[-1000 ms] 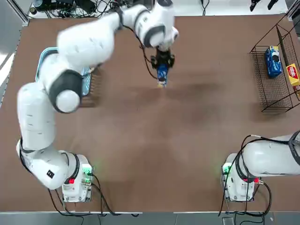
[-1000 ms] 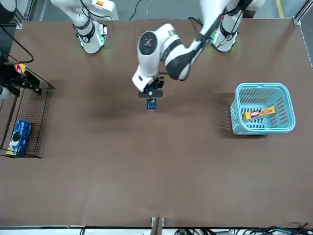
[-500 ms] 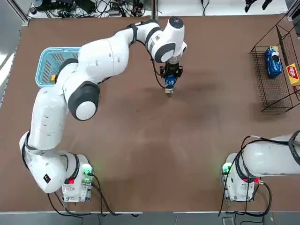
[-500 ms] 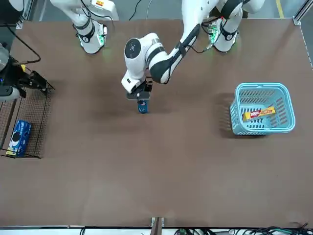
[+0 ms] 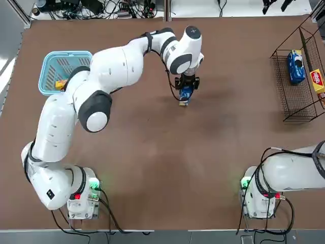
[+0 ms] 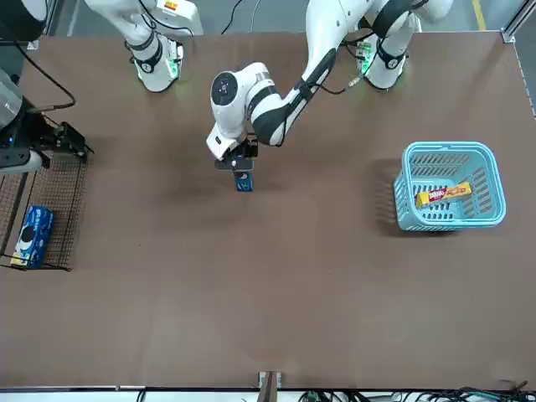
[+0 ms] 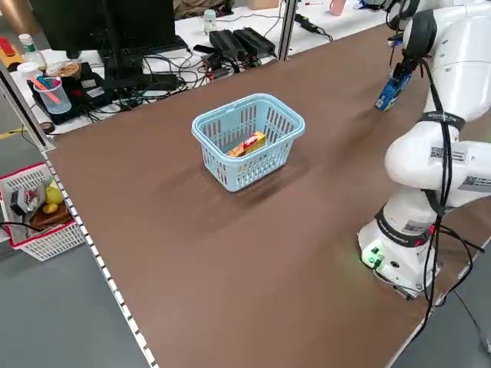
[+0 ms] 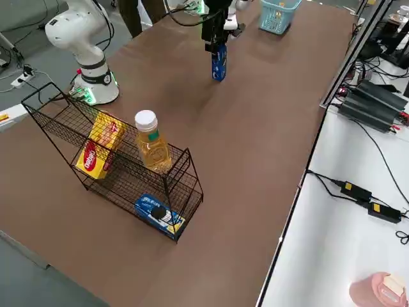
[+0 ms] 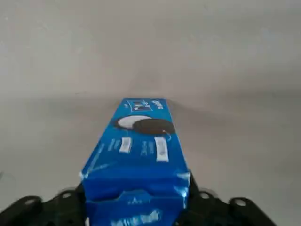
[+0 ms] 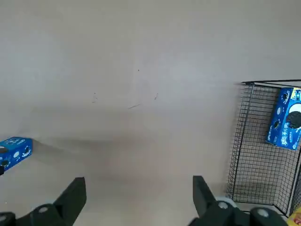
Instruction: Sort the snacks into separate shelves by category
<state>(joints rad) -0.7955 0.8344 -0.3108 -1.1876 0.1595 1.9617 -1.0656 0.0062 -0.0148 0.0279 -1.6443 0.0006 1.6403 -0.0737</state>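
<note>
I see the brown table (image 5: 152, 152) fill every view, and the left arm (image 5: 111, 66) reaches far across it to the middle, while the right arm (image 5: 294, 175) stays parked near its base. The black wire rack (image 8: 121, 173) stands at the table's right edge; only the right side view shows me its tiers well, with a yellow box (image 8: 97, 152) and a bottle (image 8: 151, 142) on the upper shelf and a blue cookie pack (image 8: 160, 215) on the lower one, whereas the top view shows just a blue pack and a box from above. The light-blue basket (image 7: 247, 142) sits at the left side, and the left side view lets me look in at another yellow box (image 7: 247, 144) lying inside. The left gripper (image 6: 237, 164) points down over the table centre, and a blue pack (image 6: 243, 181) stands on end between its fingers; in the right side view its lower end seems to touch the table. The left wrist view shows the pack between the black fingers, but I cannot tell if they clamp it or have let go. The right gripper (image 10: 136, 197) has its jaws spread wide, holding nothing. Compared with one second ago, the left arm has shifted a little over the centre and came lower.
</note>
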